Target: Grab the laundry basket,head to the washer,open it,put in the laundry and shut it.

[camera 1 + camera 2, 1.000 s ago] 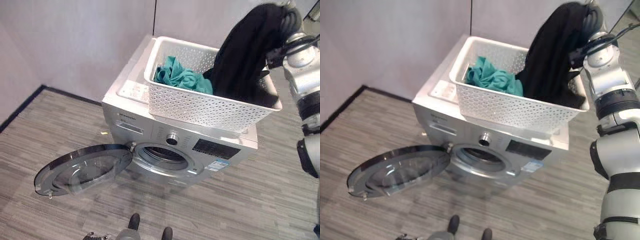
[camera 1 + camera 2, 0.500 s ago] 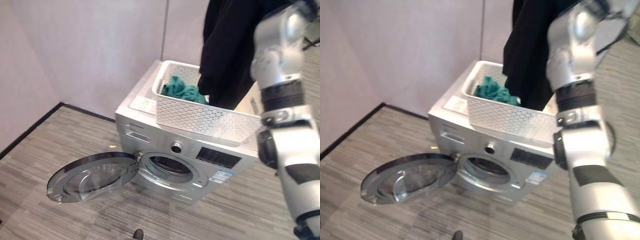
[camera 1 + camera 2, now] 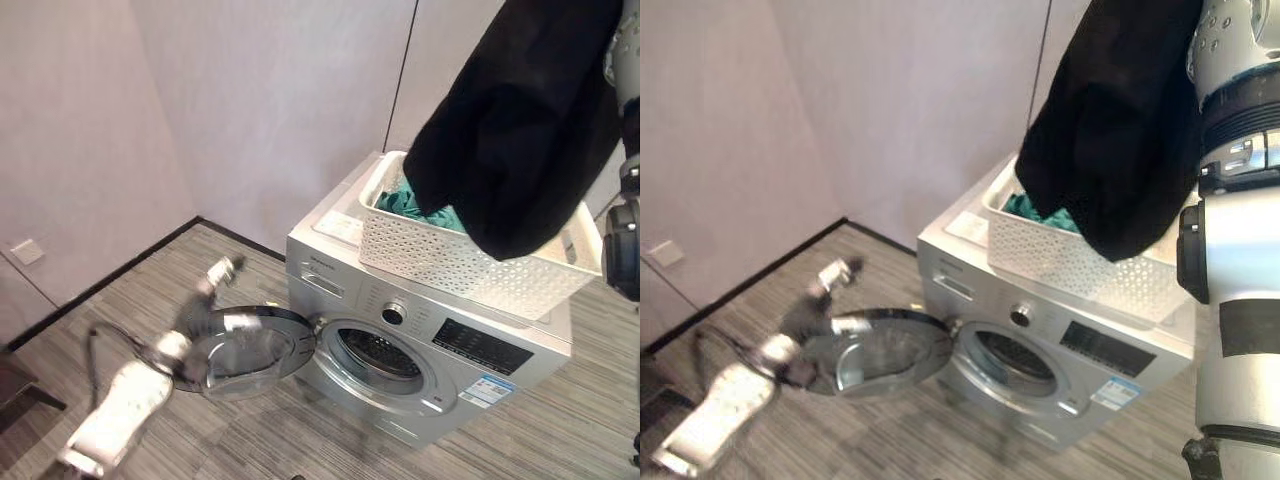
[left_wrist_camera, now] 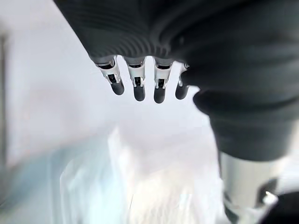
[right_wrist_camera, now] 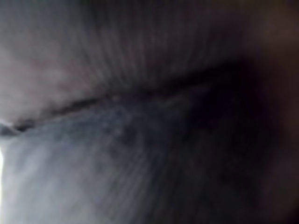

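a: garment [image 3: 520, 130], black, now hangs clear above the basket [image 3: 470, 265], which sits on the washer [image 3: 420, 350]; a second ago its tail lay inside.
b: right hand?
a: hidden in cloth; grip unreadable. left hand [image 4: 140, 79], fingers straight, empty, has swung toward the open door [image 3: 250, 350].
b: meaning?
a: loading likely next; teal cloth [image 3: 425, 210] remains.

Washer [image 3: 420, 350] on floor [image 3: 260, 440] (door open); white basket [image 3: 470, 265] on washer top.
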Robot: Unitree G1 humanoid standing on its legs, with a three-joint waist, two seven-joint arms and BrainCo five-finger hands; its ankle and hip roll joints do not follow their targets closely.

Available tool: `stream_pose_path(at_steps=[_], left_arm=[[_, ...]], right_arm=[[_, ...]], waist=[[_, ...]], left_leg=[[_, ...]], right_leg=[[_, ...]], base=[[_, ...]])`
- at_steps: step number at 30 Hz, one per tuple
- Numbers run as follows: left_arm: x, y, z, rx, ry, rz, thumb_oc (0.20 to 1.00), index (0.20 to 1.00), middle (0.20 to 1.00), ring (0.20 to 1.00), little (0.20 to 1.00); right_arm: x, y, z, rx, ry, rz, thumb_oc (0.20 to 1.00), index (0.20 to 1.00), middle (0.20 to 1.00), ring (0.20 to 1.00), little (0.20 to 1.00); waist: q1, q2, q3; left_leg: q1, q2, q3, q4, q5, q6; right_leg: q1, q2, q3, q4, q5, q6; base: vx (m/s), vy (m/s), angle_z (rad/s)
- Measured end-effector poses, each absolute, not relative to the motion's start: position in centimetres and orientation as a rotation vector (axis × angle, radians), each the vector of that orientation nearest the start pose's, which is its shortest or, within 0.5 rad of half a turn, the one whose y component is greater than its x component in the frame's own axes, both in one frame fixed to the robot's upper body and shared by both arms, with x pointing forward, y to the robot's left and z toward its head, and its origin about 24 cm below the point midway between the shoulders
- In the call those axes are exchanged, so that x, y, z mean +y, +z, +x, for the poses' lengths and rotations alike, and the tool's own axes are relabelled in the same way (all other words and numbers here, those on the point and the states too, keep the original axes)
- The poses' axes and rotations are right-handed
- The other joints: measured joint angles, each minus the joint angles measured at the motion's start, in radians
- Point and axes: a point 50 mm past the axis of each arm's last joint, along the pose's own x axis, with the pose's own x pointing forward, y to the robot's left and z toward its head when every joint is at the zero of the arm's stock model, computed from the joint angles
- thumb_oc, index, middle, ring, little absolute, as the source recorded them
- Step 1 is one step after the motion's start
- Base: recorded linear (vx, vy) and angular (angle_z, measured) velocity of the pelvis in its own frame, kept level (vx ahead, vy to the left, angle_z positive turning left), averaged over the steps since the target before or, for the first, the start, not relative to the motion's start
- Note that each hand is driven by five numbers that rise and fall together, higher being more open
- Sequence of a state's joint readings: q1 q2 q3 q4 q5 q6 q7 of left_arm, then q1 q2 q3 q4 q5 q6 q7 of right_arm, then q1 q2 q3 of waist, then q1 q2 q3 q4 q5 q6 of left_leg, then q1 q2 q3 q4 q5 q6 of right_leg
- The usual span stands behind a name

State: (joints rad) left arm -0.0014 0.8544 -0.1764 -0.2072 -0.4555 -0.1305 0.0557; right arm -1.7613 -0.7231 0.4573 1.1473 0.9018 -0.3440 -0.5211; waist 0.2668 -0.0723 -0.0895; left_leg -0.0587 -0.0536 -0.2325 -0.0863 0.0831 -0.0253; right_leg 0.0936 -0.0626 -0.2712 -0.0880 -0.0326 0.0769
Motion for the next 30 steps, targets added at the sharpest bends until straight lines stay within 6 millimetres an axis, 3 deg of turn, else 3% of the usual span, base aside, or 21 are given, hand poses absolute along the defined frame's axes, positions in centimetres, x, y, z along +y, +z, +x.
stream_pose_path(at_steps=[1,2,3,4,9,11,14,16,20,24,30], left_arm=[[22.1,14.3,25.2,-0.278,-0.254,0.356,1.0,1.0,1.0,1.0,1.0],[20.4,16.8,27.2,-0.395,-0.273,0.283,1.0,1.0,1.0,1.0,1.0],[19.6,17.7,27.5,-0.436,-0.297,0.275,1.0,1.0,1.0,1.0,1.0],[16.6,18.8,28.8,-0.467,-0.41,0.203,1.0,1.0,1.0,1.0,1.0],[9.7,20.3,30.3,-0.505,-0.659,0.244,1.0,1.0,1.0,1.0,1.0],[8.1,20.5,30.6,-0.513,-0.696,0.236,1.0,1.0,1.0,1.0,1.0],[5.8,18.2,32.2,-0.394,-0.716,0.211,1.0,1.0,1.0,1.0,1.0],[4.4,16.7,32.2,-0.336,-0.748,0.192,1.0,1.0,1.0,1.0,1.0],[3.5,15.8,32.6,-0.289,-0.758,0.182,1.0,1.0,1.0,1.0,1.0],[4.3,15.5,33.6,-0.263,-0.682,0.141,1.0,1.0,1.0,1.0,1.0],[4.2,15.9,33.2,-0.24,-0.688,0.053,1.0,1.0,1.0,1.0,1.0]], right_arm=[[-24.9,46.0,34.6,-0.889,-0.539,0.351,0.2,0.2,0.2,0.2,0.2],[-24.4,46.0,34.9,-0.876,-0.509,0.337,0.2,0.2,0.2,0.2,0.2],[-23.6,46.1,35.0,-0.877,-0.477,0.324,0.2,0.2,0.2,0.2,0.2],[-22.4,46.0,35.5,-0.867,-0.433,0.275,0.2,0.2,0.2,0.2,0.2],[-16.0,46.1,36.6,-0.844,-0.238,0.239,0.2,0.2,0.2,0.2,0.2],[-15.1,46.3,36.5,-0.847,-0.203,0.238,0.2,0.2,0.2,0.2,0.2],[-14.1,46.1,36.6,-0.841,-0.178,0.223,0.2,0.2,0.2,0.2,0.2],[-13.4,46.4,36.5,-0.847,-0.159,0.206,0.2,0.2,0.2,0.2,0.2],[-13.1,46.6,36.4,-0.853,-0.154,0.149,0.2,0.2,0.2,0.2,0.2],[-13.9,47.9,35.4,-0.903,-0.15,0.069,0.2,0.2,0.2,0.2,0.2],[-15.3,48.3,35.3,-0.896,-0.187,0.077,0.2,0.2,0.2,0.2,0.2]], waist=[[-0.004,-0.01,0.0],[0.0,-0.018,-0.003],[-0.003,-0.024,-0.003],[-0.012,-0.038,-0.005],[-0.035,-0.049,-0.007],[-0.037,-0.065,-0.007],[-0.04,-0.082,-0.013],[-0.052,-0.104,-0.017],[-0.065,-0.123,-0.022],[-0.104,-0.152,-0.026],[-0.135,-0.151,-0.025]], left_leg=[[-0.001,0.0,-0.006,0.0,0.003,0.004],[0.004,-0.005,-0.018,0.0,0.008,0.005],[0.003,-0.005,-0.021,0.0,0.008,0.004],[0.002,-0.008,-0.032,0.0,0.008,0.004],[0.001,-0.01,-0.032,0.0,0.008,0.004],[0.0,-0.01,-0.032,0.0,0.007,0.004],[-0.002,-0.012,-0.032,0.0,0.007,0.004],[-0.012,-0.011,-0.03,0.0,0.007,0.004],[-0.013,-0.012,-0.018,0.0,0.005,0.006],[-0.023,-0.007,0.007,0.0,0.001,0.005],[-0.008,-0.008,0.049,0.0,-0.004,0.01]], right_leg=[[0.001,0.001,-0.01,0.002,-0.003,0.001],[0.012,-0.001,-0.021,0.002,-0.007,-0.002],[0.012,-0.001,-0.022,0.002,-0.008,-0.002],[0.014,-0.002,-0.033,0.0,-0.013,0.001],[0.013,-0.005,-0.035,0.002,-0.013,0.001],[0.011,-0.005,-0.035,0.003,-0.016,0.002],[0.009,-0.006,-0.035,0.003,-0.019,0.005],[-0.002,-0.006,-0.033,0.003,-0.018,0.005],[-0.007,-0.009,-0.02,0.003,-0.018,0.004],[-0.025,-0.007,0.002,0.003,-0.014,0.003],[-0.026,-0.014,0.041,0.002,-0.006,0.004]], base=[[0.04,-0.013,0.34],[0.0,-0.006,0.24],[0.01,-0.003,0.26],[0.0,0.005,0.13],[0.0,0.002,0.02],[0.0,0.002,0.02],[0.0,0.001,0.01],[0.0,-0.002,-0.04],[0.0,-0.004,-0.07],[0.01,-0.004,-0.15],[0.01,-0.001,-0.19]])
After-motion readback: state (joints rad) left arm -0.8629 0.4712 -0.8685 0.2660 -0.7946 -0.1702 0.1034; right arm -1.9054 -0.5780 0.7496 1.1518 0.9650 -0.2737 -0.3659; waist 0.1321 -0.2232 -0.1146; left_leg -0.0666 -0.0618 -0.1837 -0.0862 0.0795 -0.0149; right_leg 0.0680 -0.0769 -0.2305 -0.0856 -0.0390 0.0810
